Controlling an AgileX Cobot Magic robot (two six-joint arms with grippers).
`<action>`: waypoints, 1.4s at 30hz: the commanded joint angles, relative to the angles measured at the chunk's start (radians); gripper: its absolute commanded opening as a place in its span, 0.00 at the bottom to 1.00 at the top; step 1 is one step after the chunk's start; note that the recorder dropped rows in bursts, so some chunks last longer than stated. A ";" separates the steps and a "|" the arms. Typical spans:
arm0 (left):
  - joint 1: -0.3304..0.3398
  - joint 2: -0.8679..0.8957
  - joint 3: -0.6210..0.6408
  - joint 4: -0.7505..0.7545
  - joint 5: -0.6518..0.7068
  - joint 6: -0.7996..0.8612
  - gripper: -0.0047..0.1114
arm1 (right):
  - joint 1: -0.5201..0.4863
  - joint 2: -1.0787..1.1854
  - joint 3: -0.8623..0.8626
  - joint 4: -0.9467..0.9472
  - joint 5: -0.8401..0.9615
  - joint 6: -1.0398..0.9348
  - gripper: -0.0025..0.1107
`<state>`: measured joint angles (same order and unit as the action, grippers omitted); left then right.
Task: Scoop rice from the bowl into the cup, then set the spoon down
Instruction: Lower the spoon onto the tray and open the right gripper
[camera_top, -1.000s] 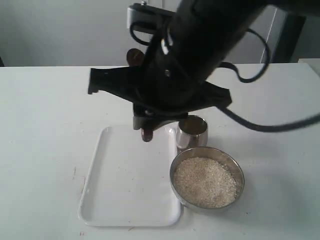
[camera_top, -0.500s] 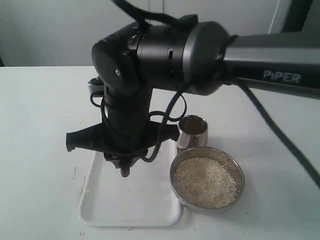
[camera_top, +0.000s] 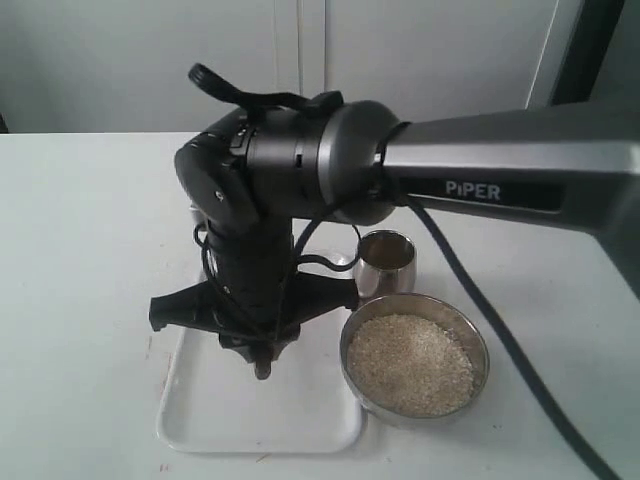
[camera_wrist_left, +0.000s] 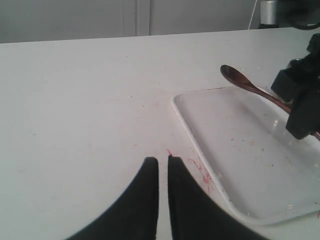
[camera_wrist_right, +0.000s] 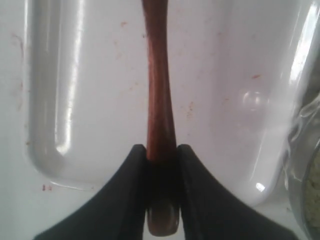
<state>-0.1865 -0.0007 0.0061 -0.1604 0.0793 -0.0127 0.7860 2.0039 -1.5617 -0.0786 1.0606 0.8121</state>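
My right gripper (camera_wrist_right: 161, 147) is shut on the slim handle of the dark reddish-brown wooden spoon (camera_wrist_right: 159, 95). It holds the spoon low over the white tray (camera_top: 300, 425). In the left wrist view the spoon (camera_wrist_left: 248, 85) slants over the tray's far rim, its oval bowl looking empty. The wide steel bowl (camera_top: 478, 345) sits right of the tray, full of white rice (camera_top: 410, 362). Just behind the bowl stands the small steel cup (camera_top: 386, 262); its contents do not show. My left gripper (camera_wrist_left: 163, 161) hangs slightly open over bare table beside the tray, holding nothing.
The right arm's bulky black wrist (camera_top: 270, 190) hides the tray's back half in the exterior view. The tray's raised rim (camera_wrist_left: 196, 142) lies close to the left gripper, with small red marks on the table beside it. The bowl's edge (camera_wrist_right: 311, 165) borders the tray.
The right arm has swung from near the cup, down and leftward over the tray, carrying the spoon lower. Bowl and cup have not moved.
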 joint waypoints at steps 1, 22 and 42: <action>-0.001 0.001 -0.006 -0.010 -0.003 -0.006 0.16 | 0.000 0.024 0.004 0.007 0.019 0.007 0.02; -0.001 0.001 -0.006 -0.010 -0.003 -0.006 0.16 | 0.000 0.038 0.004 0.068 0.068 0.002 0.02; -0.001 0.001 -0.006 -0.010 -0.003 -0.006 0.16 | -0.031 0.112 0.004 0.058 -0.003 -0.053 0.02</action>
<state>-0.1865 -0.0007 0.0061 -0.1604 0.0793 -0.0127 0.7618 2.1181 -1.5617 -0.0429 1.0570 0.7950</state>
